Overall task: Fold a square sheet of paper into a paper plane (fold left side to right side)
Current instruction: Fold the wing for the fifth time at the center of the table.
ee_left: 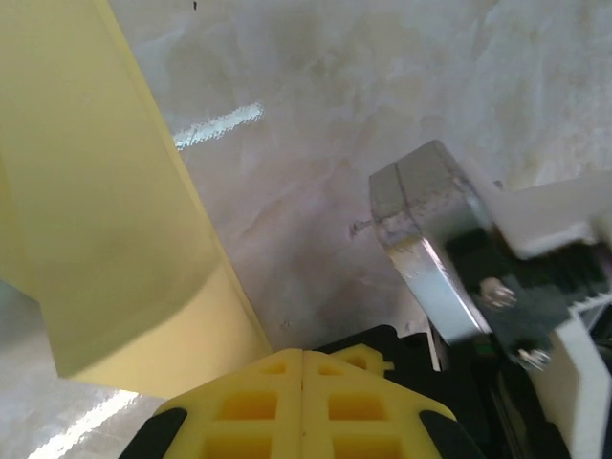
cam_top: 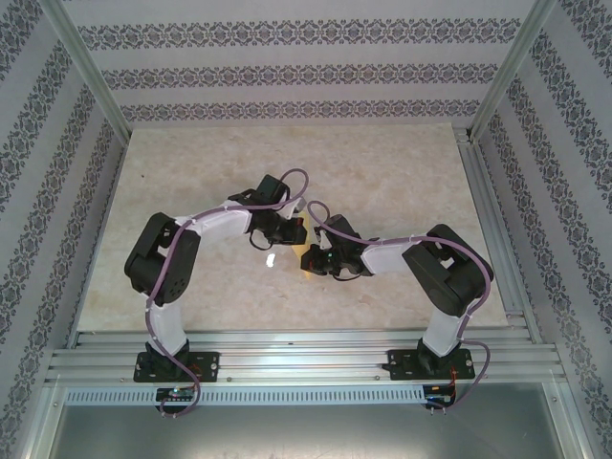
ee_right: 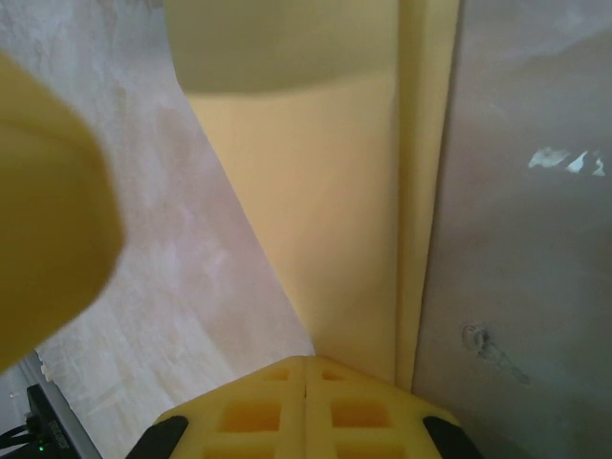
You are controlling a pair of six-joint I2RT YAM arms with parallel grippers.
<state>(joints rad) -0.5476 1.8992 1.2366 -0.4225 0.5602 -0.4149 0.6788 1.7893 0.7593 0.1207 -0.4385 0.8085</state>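
We start with the table (cam_top: 382, 172), a pale marbled slab set in an aluminium frame (cam_top: 287, 342), with patterned walls (cam_top: 287, 76) rising from its far and side edges. The left arm (cam_top: 218, 223) and the right arm (cam_top: 390, 252) stand at the table's near edge. Both bend inward, so their wrists meet over the table's middle, a little closer to its near edge than to its far one.

The folded yellow paper (ee_right: 335, 220) sits on the table at that same middle spot, under the two wrists. From the right wrist we see it as a long shape narrowing toward the camera, with a second layer forming a slim band along one side, next to bare table. From the left wrist we see a broad yellow flap of it. We cannot tell whether that flap lies flat on the table or stands lifted off it.

The right gripper (ee_right: 306, 361) has its yellow fingers pressed together, with only a thin seam between them. Its tips are low over the table where the paper's narrow end reaches them, and we cannot tell whether they press on the paper itself.

The left gripper (ee_left: 303, 356) is likewise closed, finger against finger, with its tips held up off the table just beside the paper's edge. A silver metal bracket (ee_left: 426, 239) hangs over the table close to those fingers.

Smallest, a tiny white spot (cam_top: 271, 259) lies on the table's middle, toward its left side from the paper.
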